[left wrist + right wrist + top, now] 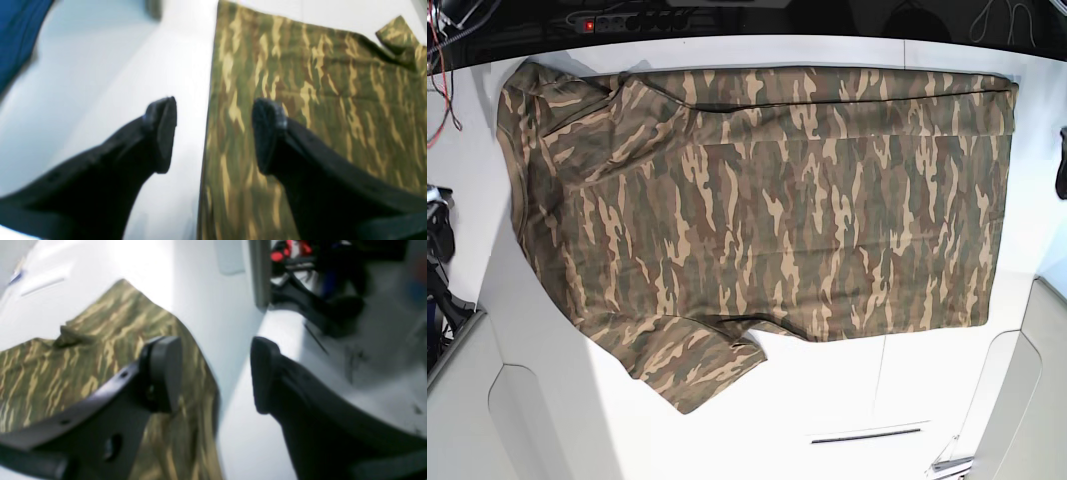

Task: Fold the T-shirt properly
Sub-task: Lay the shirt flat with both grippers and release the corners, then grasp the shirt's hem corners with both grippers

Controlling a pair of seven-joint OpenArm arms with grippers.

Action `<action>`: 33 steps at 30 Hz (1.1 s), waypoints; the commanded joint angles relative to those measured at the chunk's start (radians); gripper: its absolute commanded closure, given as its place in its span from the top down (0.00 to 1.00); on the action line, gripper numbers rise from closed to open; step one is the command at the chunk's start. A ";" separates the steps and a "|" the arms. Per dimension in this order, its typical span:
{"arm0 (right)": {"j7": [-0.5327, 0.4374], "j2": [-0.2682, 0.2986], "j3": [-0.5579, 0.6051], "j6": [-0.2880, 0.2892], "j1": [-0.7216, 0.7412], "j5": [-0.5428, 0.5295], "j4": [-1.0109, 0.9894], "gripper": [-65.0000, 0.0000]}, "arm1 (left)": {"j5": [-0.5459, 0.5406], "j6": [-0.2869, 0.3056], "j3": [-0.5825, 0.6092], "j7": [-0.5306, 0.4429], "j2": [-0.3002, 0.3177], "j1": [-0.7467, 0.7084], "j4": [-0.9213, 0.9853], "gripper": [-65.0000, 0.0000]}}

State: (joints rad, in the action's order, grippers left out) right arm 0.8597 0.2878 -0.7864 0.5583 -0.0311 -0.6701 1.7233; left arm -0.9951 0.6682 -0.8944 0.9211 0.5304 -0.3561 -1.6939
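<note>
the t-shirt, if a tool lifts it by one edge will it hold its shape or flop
The T-shirt will probably flop: it lies flat on the table with soft creases and a sleeve folded at an angle, so the fabric looks limp. It seems thin and light, so the lifted edge should drape and drag the rest. Pushed, it would likely bunch rather than slide.

Bright overhead light glares off the table (847,400) (both wrist views blurred, base sharp).

Large short-sleeved camouflage T-shirt of soft fabric (767,210), blotched olive green, brown and tan. Spread flat across the white table, collar end toward the base view's left, hem at its right. Near sleeve splayed outward; far sleeve folded inward.
</note>
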 commanded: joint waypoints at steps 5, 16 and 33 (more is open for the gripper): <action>-0.112 0.020 0.112 -0.005 0.171 0.098 -0.222 0.50 | 0.099 -0.056 0.171 -0.096 0.087 0.153 0.111 0.59; -0.303 0.019 0.257 -0.005 0.436 0.300 -0.736 0.50 | 0.314 -0.123 0.468 -0.211 0.124 0.508 0.513 0.59; -0.423 -0.024 0.257 -0.003 0.455 0.356 -0.942 0.50 | 0.375 -0.171 0.762 -0.400 0.096 0.759 0.959 0.59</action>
State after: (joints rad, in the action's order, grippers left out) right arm 0.4225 0.2619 -0.5308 0.5541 0.4046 -0.3176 0.7765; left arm -0.6189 0.5007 -0.1318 0.5194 0.6125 0.3809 -0.7280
